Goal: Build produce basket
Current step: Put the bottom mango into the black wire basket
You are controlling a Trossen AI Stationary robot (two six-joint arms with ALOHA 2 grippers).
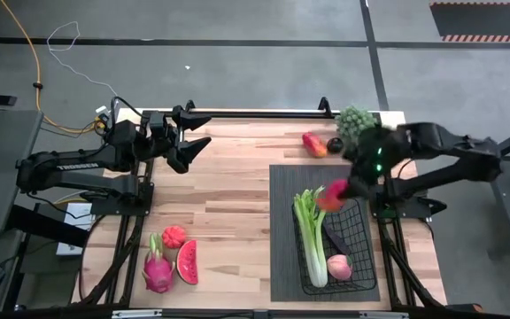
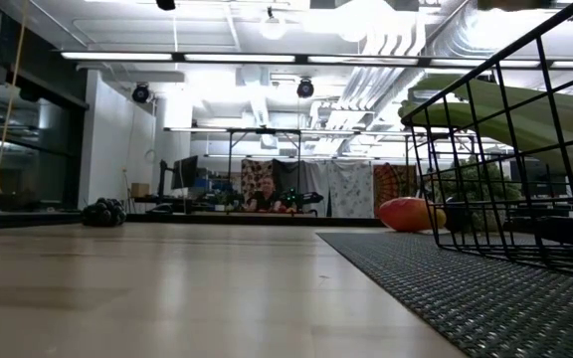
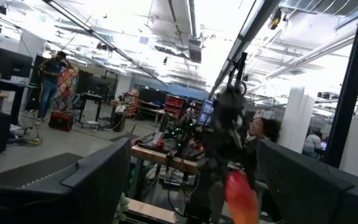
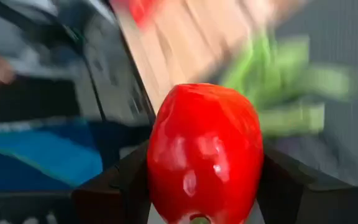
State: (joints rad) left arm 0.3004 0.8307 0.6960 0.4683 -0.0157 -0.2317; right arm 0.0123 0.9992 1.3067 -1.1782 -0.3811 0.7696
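Observation:
The black wire basket (image 1: 361, 266) stands on a dark ribbed mat (image 1: 282, 221) at the table's right. In it lie a green celery bunch (image 1: 309, 235), a peach (image 1: 339, 267) and a dark eggplant (image 1: 336, 237). My right gripper (image 1: 335, 193) hangs over the basket's far end, shut on a glossy red fruit (image 4: 204, 149). My left gripper (image 1: 195, 146) stands open and holds nothing, high over the table's far left. A dragon fruit (image 1: 158, 268), a watermelon slice (image 1: 187, 262) and a red-orange fruit (image 1: 174, 236) lie near left. My right gripper pinches the red fruit by its two opposite sides (image 4: 157, 168), one dark finger (image 4: 120, 183) on each side. The fingers slant downward from the table's right side. The fruit is lifted clear, above the basket's far end and the celery's top.
A red-orange mango (image 1: 314, 144), a small dark fruit (image 1: 335, 143) and a bunch of grapes (image 1: 354, 120) lie at the table's far edge, just beyond the mat. Bare wood lies between the two arms in the table's middle (image 1: 228, 204).

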